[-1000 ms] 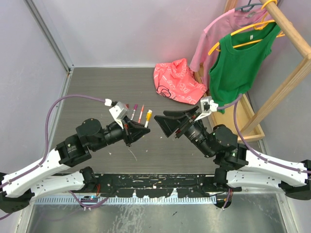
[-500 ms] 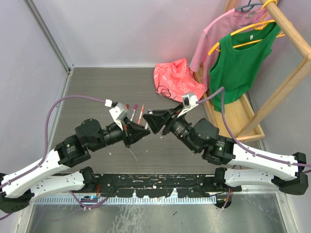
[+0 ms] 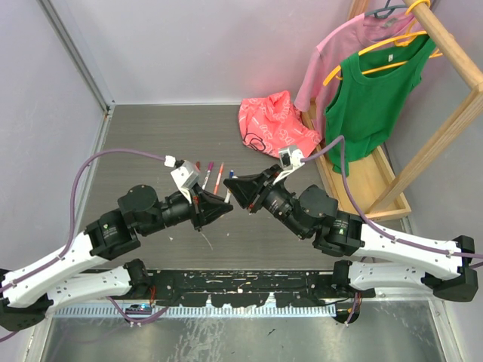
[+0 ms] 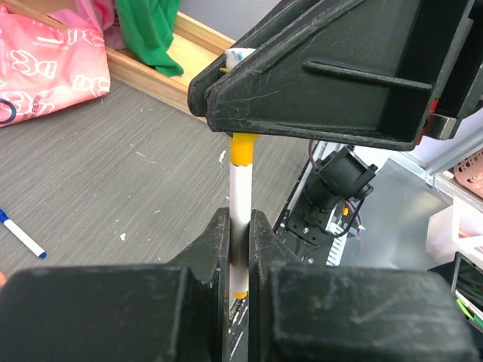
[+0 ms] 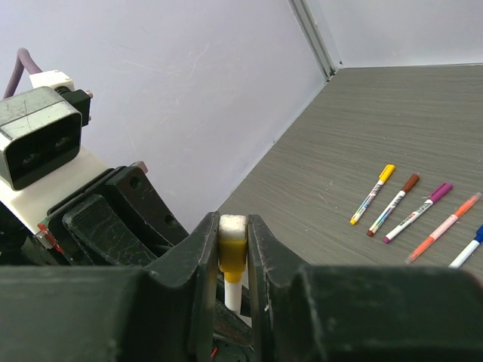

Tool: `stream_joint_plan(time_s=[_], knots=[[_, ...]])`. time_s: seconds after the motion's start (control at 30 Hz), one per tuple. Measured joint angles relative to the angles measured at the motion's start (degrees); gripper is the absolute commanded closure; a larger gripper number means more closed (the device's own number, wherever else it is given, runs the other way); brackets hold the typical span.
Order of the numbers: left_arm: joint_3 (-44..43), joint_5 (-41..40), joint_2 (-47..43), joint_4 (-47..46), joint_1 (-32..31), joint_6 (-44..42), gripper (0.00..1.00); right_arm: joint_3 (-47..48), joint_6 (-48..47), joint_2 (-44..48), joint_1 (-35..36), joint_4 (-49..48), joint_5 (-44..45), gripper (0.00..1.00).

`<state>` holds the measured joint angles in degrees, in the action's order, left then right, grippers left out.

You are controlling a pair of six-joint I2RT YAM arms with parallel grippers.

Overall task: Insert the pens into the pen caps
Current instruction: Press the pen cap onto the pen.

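Observation:
In the left wrist view my left gripper (image 4: 239, 226) is shut on a white pen (image 4: 240, 188) that stands upright between its fingers. A yellow pen cap (image 4: 243, 148) sits on the pen's top end. My right gripper (image 5: 233, 234) is shut on that yellow cap (image 5: 232, 253), with the white shaft (image 5: 232, 292) showing below it. From above, the left gripper (image 3: 220, 205) and the right gripper (image 3: 232, 186) meet tip to tip over the table's middle. Several capped pens lie on the table: yellow (image 5: 372, 194), brown (image 5: 392, 204), purple (image 5: 417, 213), orange (image 5: 442, 228) and blue (image 5: 468, 253).
A pink bag (image 3: 275, 128) lies at the back of the table. To the right stands a wooden rack (image 3: 453, 124) with a green top (image 3: 373, 98) and a pink shirt (image 3: 332, 60) on hangers. Grey walls close the left and back sides.
My right gripper has swung left to the left gripper and closed from open onto the yellow cap. The left gripper has kept its hold on the pen in place.

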<state>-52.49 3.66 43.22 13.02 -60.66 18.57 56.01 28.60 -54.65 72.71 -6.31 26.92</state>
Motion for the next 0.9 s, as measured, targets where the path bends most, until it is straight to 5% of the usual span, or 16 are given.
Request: stream_joint_plan(time_s=[0.9], knots=[[-5.9, -3.9, 2.6, 11.8, -1.1, -1.6, 1.0, -5.2, 8.0, -0.7, 3.1, -3.5, 4.5, 1.0]])
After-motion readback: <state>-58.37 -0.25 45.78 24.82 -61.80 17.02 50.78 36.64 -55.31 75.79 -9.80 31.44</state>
